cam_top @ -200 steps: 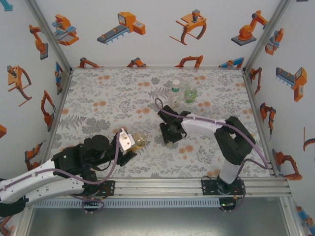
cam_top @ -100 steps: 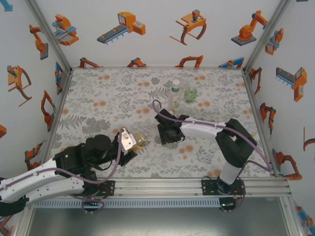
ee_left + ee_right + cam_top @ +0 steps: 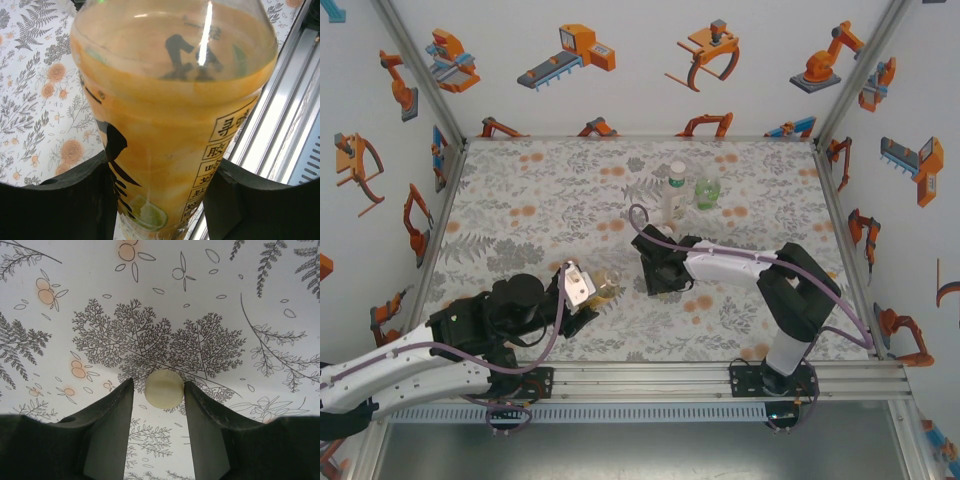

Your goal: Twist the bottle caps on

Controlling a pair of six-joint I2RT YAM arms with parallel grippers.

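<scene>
Left arm: no visible change over the last second. The left end effector [image 3: 159, 200] is clamped on the orange bottle [image 3: 170, 100], a black finger pressed to each side of its lower body. In the top view the bottle sits toward the near edge of the surface [image 3: 520, 200], a little left of the middle. Its neck is too small there to tell whether it is bare.

Right arm: this is what has changed. In the top view the arm has shifted only very slightly over the middle of the surface, to the right of the held bottle, and stays low. The right end effector [image 3: 159, 386] is set narrow around a pale round cap [image 3: 164, 388]. One finger [image 3: 205, 425] touches the cap. A sliver of the printed surface shows between the cap and the other finger. I cannot tell whether the cap is truly pinched, or whether it is lifted or resting on the surface.

Judgement: the fingers set around the cap suggest it is to be brought to the orange bottle. End effector and bottle are near but apart, so threading has not begun.

Further right, toward the far edge, the clear bottle [image 3: 675, 188] and the green bottle [image 3: 707, 190] stand just beside each other, unmoved. The clear one shows a white top.
</scene>
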